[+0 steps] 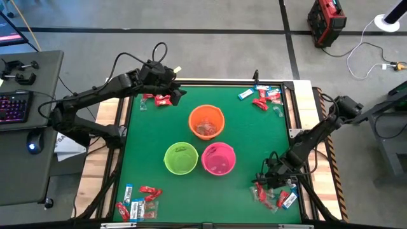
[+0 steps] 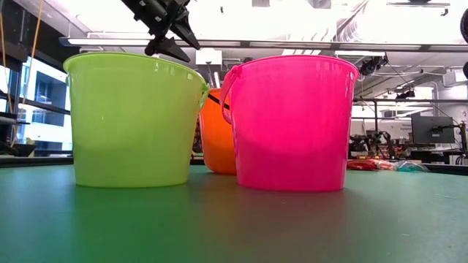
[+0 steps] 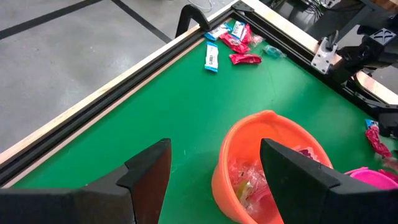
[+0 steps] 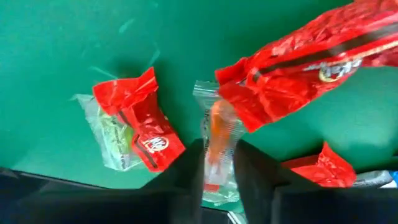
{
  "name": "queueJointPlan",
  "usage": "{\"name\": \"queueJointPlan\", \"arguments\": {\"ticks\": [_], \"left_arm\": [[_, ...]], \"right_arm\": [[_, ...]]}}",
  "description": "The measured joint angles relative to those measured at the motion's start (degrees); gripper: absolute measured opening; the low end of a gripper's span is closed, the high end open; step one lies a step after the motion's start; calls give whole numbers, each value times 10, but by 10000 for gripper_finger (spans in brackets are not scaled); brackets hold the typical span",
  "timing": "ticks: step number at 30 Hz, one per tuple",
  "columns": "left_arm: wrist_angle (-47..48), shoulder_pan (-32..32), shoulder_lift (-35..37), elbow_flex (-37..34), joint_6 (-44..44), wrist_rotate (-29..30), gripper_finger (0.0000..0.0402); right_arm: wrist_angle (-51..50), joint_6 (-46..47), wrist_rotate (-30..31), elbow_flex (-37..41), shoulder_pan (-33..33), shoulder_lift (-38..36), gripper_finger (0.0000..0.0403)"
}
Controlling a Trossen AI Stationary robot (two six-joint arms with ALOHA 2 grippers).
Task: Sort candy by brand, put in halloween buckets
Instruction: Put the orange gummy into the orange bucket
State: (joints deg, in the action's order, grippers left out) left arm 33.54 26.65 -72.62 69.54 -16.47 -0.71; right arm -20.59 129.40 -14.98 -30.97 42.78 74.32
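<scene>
Your right gripper [image 4: 219, 168] was down in the candy pile at the table's near right corner, its fingers [image 4: 255, 177] drawn close on a clear wrapper [image 4: 217, 140] with something orange inside. The wrapper's lower end showed in the gap between the fingers, but you could not see how much of it was pinched. Beside it lay a red candy [image 4: 140, 121] overlapping another clear one [image 4: 109, 134], a larger red wrapper [image 4: 311, 53] cut off by the picture's edge, and a further red scrap [image 4: 323, 168] only partly shown. From above, that pile [image 1: 275, 194] was too tangled to count.

Your left gripper [image 3: 214, 171] hung part open and empty above the table [image 1: 152, 127], just short of the orange bucket [image 1: 206, 123].

You had three buckets: orange, green [image 1: 180, 158] and pink [image 1: 219, 158], close together mid-table. The orange one held clear-wrapped candies [image 3: 252, 183], their number unclear. In the low view green and pink hid most of the orange one.

Three other heaps sat by the corners: far right [image 1: 262, 97], far left [image 1: 159, 98] and near left [image 1: 138, 202], red and blue-white mixed, individual pieces hard to separate.
</scene>
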Motion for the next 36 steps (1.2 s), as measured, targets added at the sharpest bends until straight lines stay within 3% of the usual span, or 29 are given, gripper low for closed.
{"name": "queueJointPlan", "arguments": {"ticks": [4, 8, 11, 15, 19, 25, 29, 33, 36], "left_arm": [[0, 0, 0, 0, 0, 0, 236], [9, 15, 12, 16, 7, -2, 236], [8, 39, 30, 41, 21, 7, 236], [8, 68, 47, 70, 36, 24, 236], [9, 83, 62, 76, 34, 24, 236], [10, 66, 67, 59, 2, -40, 236], [11, 38, 67, 45, -37, -48, 236], [9, 4, 68, 44, -55, -48, 236], [9, -18, 74, 44, -65, -48, 236]], "right_arm": [[-1, -46, -17, -32, 0, -4, 8], [-60, -116, -49, -96, 0, -31, 6], [-163, -160, -33, -162, -9, -66, 3], [-257, -288, 87, -254, -57, -113, 1], [-274, -466, 220, -302, -138, -126, 1], [-170, -780, 230, -285, -293, -71, 1], [-46, -943, 230, -282, -380, 1, 1], [79, -989, 209, -282, -442, 60, 1], [111, -983, 183, -282, -471, 92, 1]]}}
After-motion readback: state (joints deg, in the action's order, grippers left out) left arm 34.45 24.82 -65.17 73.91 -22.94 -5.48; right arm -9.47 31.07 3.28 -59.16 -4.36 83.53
